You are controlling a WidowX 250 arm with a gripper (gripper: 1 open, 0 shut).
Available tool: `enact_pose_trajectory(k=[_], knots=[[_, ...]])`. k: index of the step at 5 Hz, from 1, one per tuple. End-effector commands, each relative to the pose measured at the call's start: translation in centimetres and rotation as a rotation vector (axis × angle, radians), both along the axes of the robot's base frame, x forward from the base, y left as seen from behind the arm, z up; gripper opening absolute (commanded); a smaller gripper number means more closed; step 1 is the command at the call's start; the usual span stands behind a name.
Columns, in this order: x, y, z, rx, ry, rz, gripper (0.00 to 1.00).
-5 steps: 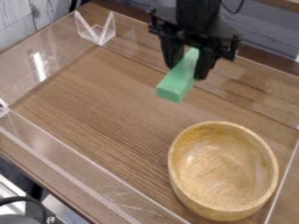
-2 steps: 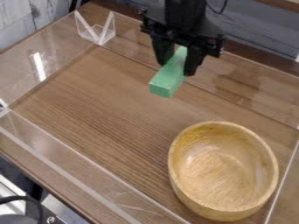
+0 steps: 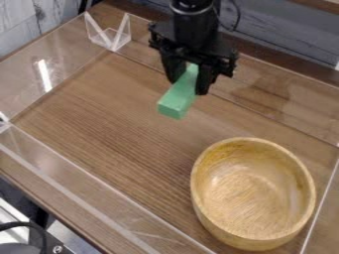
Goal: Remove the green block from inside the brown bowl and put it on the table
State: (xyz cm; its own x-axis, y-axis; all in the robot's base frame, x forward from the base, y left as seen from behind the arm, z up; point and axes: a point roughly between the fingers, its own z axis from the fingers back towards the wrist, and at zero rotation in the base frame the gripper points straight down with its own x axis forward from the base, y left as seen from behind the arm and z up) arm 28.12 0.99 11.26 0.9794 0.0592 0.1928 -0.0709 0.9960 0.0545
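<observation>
The black gripper [image 3: 195, 71] hangs over the table [image 3: 93, 119] at about twelve o'clock in the view, pointing steeply downward, its two fingers clenched on the upper end of the green block [image 3: 180, 91]. The block slants down and toward seven o'clock from the fingers, its lower end free and out in front of the wood-grain surface; whether that end touches the tabletop cannot be told from this angle.

The brown bowl [image 3: 255, 191] sits at about five o'clock, well apart from the block and the gripper. It is upright, with its thick rim and pale grained interior fully open to view, and nothing lies inside it.

A clear acrylic wall [image 3: 79, 203] runs around the table's edges, most visible along the side from nine to six o'clock. At about eleven o'clock, near the far corner, a small clear acrylic stand [image 3: 109, 32] with angled sides rests by the wall.
</observation>
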Motion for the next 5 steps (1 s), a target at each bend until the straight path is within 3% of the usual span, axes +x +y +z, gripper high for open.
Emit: enact_pose_trajectory(k=[1,5], knots=[[0.4,0.7,0.3,0.009,-0.044,0.001,0.0],[0.7,1.3,-1.9,0.016,-0.079,-0.017,0.0]])
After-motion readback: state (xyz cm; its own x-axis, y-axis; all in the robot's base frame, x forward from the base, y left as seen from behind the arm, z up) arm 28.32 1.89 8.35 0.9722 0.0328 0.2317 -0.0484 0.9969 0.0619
